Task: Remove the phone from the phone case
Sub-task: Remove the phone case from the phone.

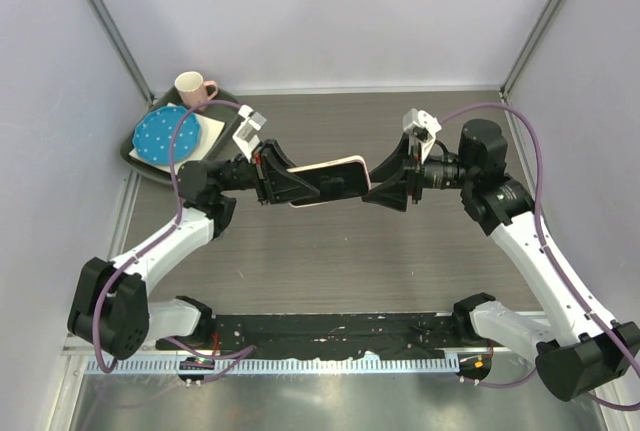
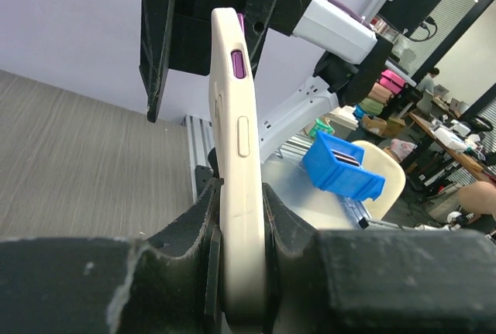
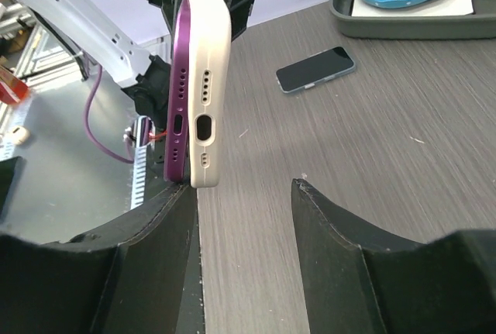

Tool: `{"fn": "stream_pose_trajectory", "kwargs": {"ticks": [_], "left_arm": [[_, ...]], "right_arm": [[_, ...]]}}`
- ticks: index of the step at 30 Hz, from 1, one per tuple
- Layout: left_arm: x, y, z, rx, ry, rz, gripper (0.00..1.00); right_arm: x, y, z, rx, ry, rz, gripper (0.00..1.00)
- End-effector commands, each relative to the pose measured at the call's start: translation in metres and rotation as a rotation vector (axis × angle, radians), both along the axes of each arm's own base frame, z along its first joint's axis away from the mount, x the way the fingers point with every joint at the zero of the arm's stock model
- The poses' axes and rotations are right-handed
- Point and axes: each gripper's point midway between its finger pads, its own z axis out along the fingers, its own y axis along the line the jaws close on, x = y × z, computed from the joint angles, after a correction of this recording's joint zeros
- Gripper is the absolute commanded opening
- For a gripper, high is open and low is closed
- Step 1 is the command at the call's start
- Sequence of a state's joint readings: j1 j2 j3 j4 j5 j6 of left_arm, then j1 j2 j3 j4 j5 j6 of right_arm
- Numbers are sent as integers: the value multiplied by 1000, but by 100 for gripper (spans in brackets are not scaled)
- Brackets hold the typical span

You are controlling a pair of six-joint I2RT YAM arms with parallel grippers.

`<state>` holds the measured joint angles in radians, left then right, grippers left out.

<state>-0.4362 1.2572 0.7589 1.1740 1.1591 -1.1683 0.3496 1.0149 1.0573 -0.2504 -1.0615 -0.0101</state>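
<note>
A: Holding the case point(image 2: 232, 156) in the air between the arms, the left gripper point(image 1: 275, 181) is clamped on it. Where is the risk?

B: The right gripper point(image 3: 244, 194) stands open just off the free end and grasps nothing. The phone point(image 3: 177, 78) seems lifted out of the case there. If the jaws close on both, nothing separates. If the phone pops free ungripped, it can fall on the table point(image 3: 387, 156).

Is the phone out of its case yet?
Not yet. Done: the left gripper holds the phone and its case up in the air. In hand: at the end by the right gripper, whose jaws stand open, the purple phone's edge shows beside the cream case and looks partly peeled out. Left: the other end sits inside the case, so the phone must come fully free.
</note>
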Motion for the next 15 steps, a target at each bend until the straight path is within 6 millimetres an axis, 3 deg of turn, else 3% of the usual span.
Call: {"fn": "stream_pose_trajectory", "kwargs": {"ticks": [1,5,15], "left_arm": [[-36,6,-4,50,-100,-127,0],[-34,5,-2,49,-91,-122,0],[-35,6,-5,58,-82,-129,0]], "right_arm": [[23,-8,44,102,-73,-79,56],[18,-10,45,117,-42,-45,57],[-19,-10,54,118,-80,152,57]]}}
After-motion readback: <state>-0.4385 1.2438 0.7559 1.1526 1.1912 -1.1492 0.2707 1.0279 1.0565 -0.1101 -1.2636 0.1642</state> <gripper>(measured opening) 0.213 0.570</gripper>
